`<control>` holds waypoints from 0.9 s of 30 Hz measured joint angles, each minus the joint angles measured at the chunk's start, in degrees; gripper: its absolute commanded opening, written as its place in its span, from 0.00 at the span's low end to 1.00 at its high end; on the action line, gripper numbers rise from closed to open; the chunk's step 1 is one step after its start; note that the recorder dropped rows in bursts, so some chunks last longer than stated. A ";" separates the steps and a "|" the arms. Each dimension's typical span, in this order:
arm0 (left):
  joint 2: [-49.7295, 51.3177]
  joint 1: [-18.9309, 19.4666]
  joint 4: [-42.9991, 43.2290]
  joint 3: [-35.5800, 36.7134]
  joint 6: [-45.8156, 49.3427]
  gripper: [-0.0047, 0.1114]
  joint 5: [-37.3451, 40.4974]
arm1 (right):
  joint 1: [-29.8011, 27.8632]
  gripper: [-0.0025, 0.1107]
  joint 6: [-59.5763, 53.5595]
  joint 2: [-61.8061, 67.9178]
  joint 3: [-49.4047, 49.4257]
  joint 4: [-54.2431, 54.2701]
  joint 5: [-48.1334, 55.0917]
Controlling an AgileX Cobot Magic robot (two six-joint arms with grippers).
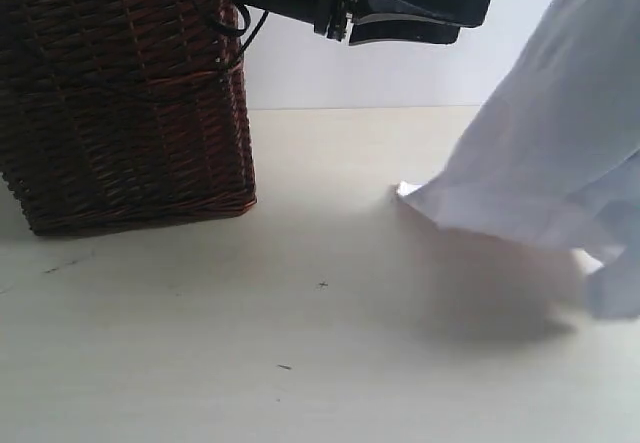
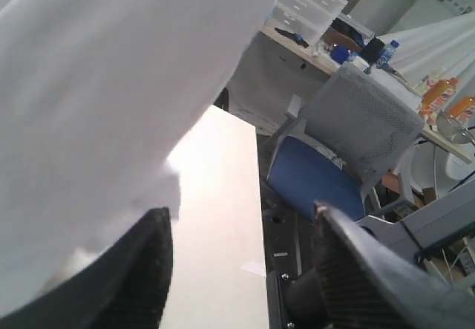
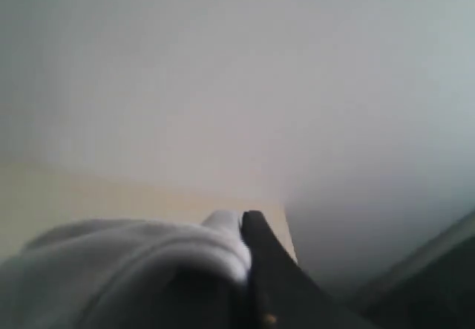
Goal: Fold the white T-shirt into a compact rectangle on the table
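The white T-shirt (image 1: 540, 153) hangs in the air at the right of the exterior view, with its lower hem corner touching the table (image 1: 300, 313). No lettering shows. My left gripper (image 1: 470, 8) hovers high over the table's middle, beside the shirt. In the left wrist view it (image 2: 239, 212) is open, with only the table (image 2: 219, 217) between the fingers and the shirt (image 2: 96, 106) hanging beside one finger. My right gripper (image 3: 237, 221) is out of the exterior view. It is shut on bunched white T-shirt cloth (image 3: 148, 251) pressed against its black finger.
A dark brown wicker basket (image 1: 120, 103) stands on the table at the back left. Beyond the table's edge are a grey and blue office chair (image 2: 349, 143) and a cluttered desk (image 2: 334, 50). A pale wall rises behind the table.
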 measured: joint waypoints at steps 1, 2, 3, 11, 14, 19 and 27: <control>0.00 0.00 0.00 0.00 0.00 0.51 0.00 | 0.00 0.02 1.11 -1.55 -1.74 -0.55 -1.36; 0.00 0.00 0.03 0.00 0.00 0.51 0.00 | 0.00 0.02 1.99 -3.55 -3.21 -1.45 -2.66; 0.00 0.00 0.03 0.00 0.00 0.51 0.00 | 0.00 0.02 2.02 -5.35 -3.79 -2.29 -3.92; 0.00 0.00 0.03 0.00 0.00 0.51 -0.12 | -0.12 0.02 -2.79 -2.93 -4.68 -1.87 -1.29; 0.00 0.00 0.13 0.00 0.00 0.51 -0.12 | -0.01 0.02 -1.24 -4.26 -6.17 0.71 -3.21; 0.00 0.00 0.13 0.00 0.00 0.51 -0.12 | -0.12 0.02 0.76 -9.48 2.85 -3.56 -5.13; 0.00 0.00 0.13 0.00 0.00 0.51 -0.12 | 0.01 0.02 1.20 -3.83 -0.95 1.90 -4.29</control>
